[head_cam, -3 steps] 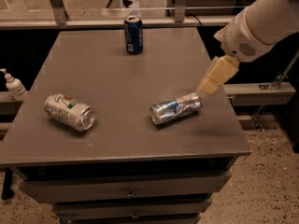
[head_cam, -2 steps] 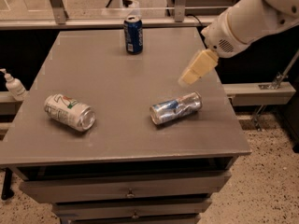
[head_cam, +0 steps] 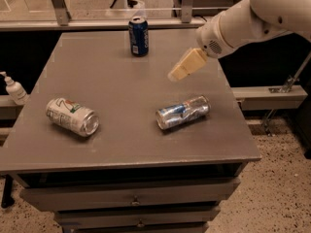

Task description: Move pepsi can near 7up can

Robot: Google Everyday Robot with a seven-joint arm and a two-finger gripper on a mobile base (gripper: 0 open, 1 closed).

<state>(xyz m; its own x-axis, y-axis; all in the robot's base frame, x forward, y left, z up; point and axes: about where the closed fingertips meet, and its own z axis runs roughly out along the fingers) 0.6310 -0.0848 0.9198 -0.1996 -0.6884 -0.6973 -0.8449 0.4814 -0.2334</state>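
The pepsi can (head_cam: 139, 36) stands upright at the far edge of the grey table (head_cam: 112, 81), dark blue with a silver top. The 7up can (head_cam: 72, 116) lies on its side at the left front, pale with green and red marks. My gripper (head_cam: 182, 68) hangs above the table's right-middle, right of and nearer than the pepsi can, and holds nothing. It is above and behind a shiny silver can (head_cam: 182, 112) that lies on its side.
A white pump bottle (head_cam: 14, 89) stands off the table's left edge. A railing and glass panel run behind the table. Drawers (head_cam: 131, 198) sit below the tabletop. The white arm (head_cam: 252, 18) reaches in from the upper right.
My gripper has moved left and farther over the table, toward the pepsi can. The cans have not moved.
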